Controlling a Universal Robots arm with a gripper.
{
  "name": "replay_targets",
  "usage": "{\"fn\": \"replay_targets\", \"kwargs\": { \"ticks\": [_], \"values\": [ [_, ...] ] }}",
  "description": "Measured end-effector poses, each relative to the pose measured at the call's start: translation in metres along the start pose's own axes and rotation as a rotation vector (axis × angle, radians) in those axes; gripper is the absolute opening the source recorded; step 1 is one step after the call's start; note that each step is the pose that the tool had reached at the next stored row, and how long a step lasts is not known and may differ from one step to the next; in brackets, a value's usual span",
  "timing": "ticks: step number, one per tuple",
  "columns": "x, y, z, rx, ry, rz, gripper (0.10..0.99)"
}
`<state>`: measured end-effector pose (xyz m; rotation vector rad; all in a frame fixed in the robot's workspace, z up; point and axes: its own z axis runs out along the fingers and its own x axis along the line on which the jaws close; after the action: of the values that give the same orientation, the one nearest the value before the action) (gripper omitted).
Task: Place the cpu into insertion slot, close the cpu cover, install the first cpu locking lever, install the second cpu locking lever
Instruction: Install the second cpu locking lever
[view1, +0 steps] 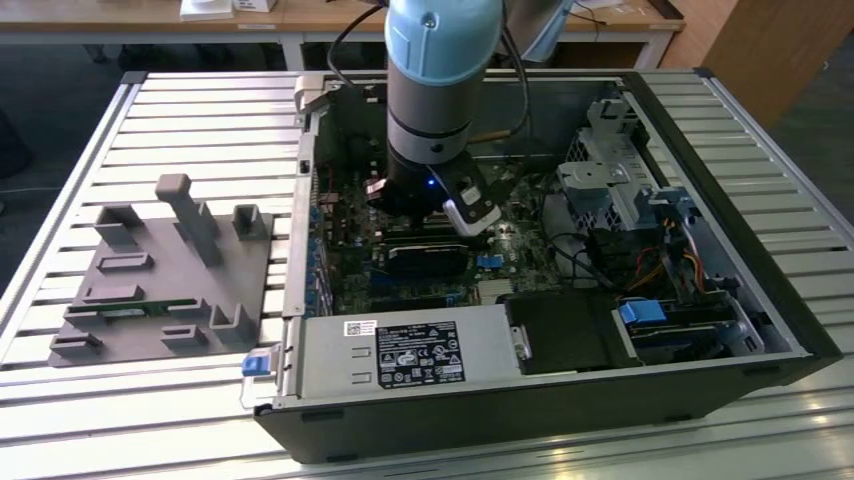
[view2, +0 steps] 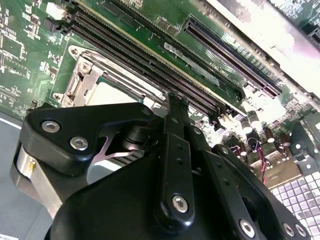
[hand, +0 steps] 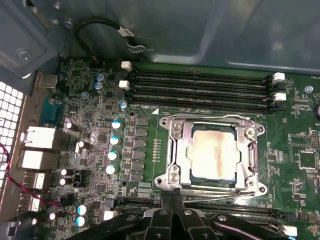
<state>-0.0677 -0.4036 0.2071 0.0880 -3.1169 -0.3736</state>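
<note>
In the exterior view, the arm (view1: 434, 90) ran off the top edge and stood in front of the insertion slot, hiding it completely. In the second wrist view, the black claw (view2: 172, 107) body covered most of the cpu (view2: 112, 92) and the cpu cover (view2: 82, 80). In the first wrist view, the claw (hand: 172, 197) was cut off by the picture's edge, but its fingers could be seen closed together.
</note>
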Motion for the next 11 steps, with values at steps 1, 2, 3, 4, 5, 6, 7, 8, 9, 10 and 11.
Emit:
{"fn": "replay_targets", "kwargs": {
  "ticks": [1,2,3,4,5,6,7,8,9,10,11],
  "values": [
    [0.0,-0.0008,0.0,-0.001,-0.0001,0.0,0.106],
    [0.0001,-0.0016,0.0,-0.002,-0.0001,0.0,0.106],
    [0.0002,-0.0022,0.0002,-0.004,-0.0001,0.0,0.106],
    [0.0002,-0.0026,0.0005,-0.006,-0.0002,0.0,0.106],
    [0.0003,-0.0027,0.0012,-0.008,-0.0005,0.0,0.106],
    [0.0002,-0.0029,0.0019,-0.011,-0.0007,0.0,0.106],
    [0.0002,-0.0031,0.0025,-0.015,-0.0007,0.0,0.106],
    [0.0003,-0.0033,0.0033,-0.019,-0.0009,0.0,0.106],
    [0.0003,-0.0035,0.0041,-0.023,-0.0012,0.0,0.106],
    [0.0004,-0.0037,0.0047,-0.028,-0.0012,-0.001,0.106],
    [0.0005,-0.0038,0.0055,-0.033,-0.0015,-0.001,0.106]
  ]
}}
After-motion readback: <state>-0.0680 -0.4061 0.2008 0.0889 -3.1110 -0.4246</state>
